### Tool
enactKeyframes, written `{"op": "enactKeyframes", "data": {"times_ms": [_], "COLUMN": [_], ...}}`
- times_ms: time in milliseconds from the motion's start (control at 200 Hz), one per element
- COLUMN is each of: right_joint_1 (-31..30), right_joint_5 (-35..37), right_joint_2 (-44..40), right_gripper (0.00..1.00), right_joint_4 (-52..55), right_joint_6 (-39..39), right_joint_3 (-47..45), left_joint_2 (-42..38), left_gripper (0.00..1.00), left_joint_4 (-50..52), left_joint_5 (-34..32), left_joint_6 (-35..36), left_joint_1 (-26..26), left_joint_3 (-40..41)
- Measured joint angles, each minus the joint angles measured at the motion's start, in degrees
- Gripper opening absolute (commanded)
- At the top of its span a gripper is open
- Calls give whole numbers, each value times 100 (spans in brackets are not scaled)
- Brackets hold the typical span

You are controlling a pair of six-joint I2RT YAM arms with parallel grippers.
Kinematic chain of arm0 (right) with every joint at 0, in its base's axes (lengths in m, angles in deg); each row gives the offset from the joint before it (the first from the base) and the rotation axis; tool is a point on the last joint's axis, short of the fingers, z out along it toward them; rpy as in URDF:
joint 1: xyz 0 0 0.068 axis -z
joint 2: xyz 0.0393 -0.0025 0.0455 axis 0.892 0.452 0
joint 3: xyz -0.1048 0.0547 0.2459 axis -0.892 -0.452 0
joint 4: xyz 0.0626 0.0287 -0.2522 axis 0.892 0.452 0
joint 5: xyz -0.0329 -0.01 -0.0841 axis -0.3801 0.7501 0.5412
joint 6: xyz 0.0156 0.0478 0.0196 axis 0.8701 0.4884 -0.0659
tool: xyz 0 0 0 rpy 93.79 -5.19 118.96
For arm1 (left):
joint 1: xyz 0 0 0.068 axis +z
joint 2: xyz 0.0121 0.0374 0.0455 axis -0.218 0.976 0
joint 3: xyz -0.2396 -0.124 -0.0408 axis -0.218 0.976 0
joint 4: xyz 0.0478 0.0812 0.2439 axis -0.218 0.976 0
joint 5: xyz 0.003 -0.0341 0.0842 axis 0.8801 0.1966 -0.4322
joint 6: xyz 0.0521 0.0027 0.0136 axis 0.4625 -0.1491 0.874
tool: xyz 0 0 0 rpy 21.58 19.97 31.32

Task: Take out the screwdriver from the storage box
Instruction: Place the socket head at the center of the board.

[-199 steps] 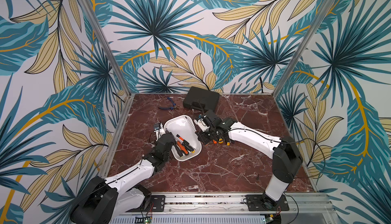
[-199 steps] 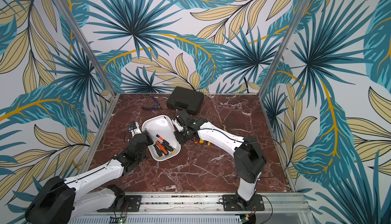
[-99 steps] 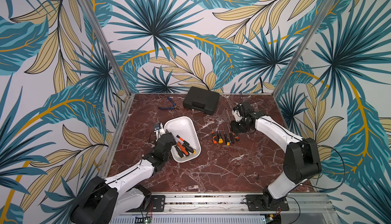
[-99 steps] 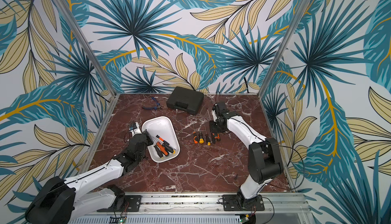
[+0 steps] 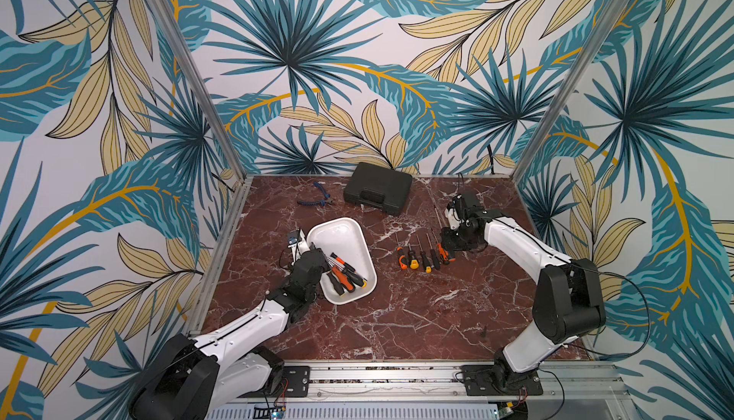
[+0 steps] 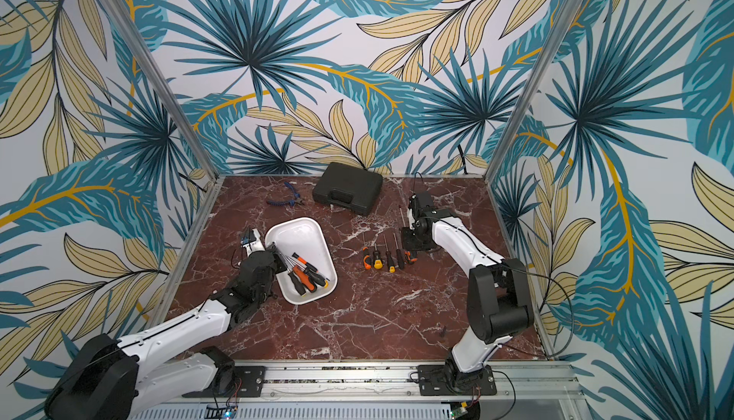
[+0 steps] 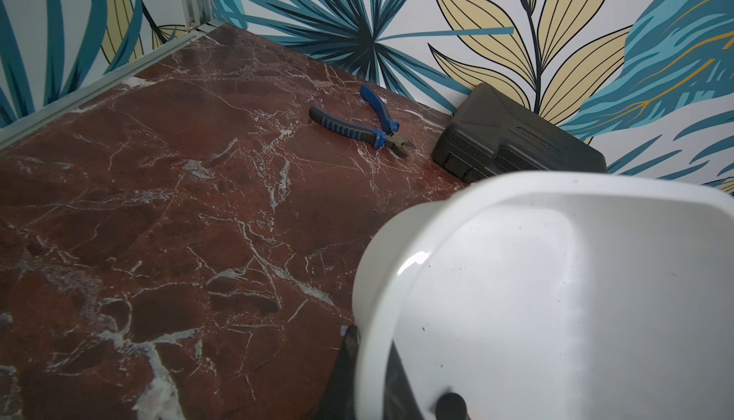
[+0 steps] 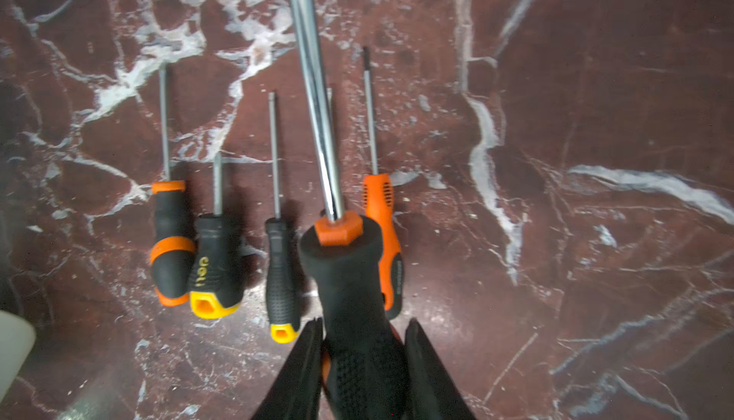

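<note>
— Where is the screwdriver point(image 8: 349, 279) sitting?
— Your right gripper point(image 8: 363, 324) is clamping its black handle, holding it over the row of screwdrivers point(image 5: 421, 257) lying on the table point(image 5: 397, 318), right of the storage box point(image 5: 337, 235).
— And my left gripper point(image 5: 314, 253)?
— It is pinching the box's left wall, closed tight; other screwdrivers point(image 5: 343, 277) are lying inside.

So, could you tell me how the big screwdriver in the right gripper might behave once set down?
The screwdriver probably won't roll far: its orange collar is hexagonal. The dimpled black handle looks grippy in the right gripper, and the thick steel shaft should stay stiff.
</note>
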Motion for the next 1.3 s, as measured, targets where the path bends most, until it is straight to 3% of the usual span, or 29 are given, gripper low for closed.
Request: {"op": "enactKeyframes", "data": {"times_ms": [265, 861, 1302], "right_joint_1": [439, 562, 562], "right_joint_5": [348, 380, 229], "right_joint_2": [396, 1029, 1119], "right_gripper": [15, 21, 36], "right_joint_4": [149, 140, 118], "right_joint_6": [-66, -105, -105], "right_joint_3": [0, 0, 0], "left_joint_2": [-13, -17, -17], "left_gripper": [0, 0, 0], "left_joint_4": [4, 11, 50], "left_joint_5": [-9, -17, 2], "left_joint_6": [0, 2, 2], "left_joint_1": [0, 0, 7], "left_joint_3": [0, 0, 0]}}
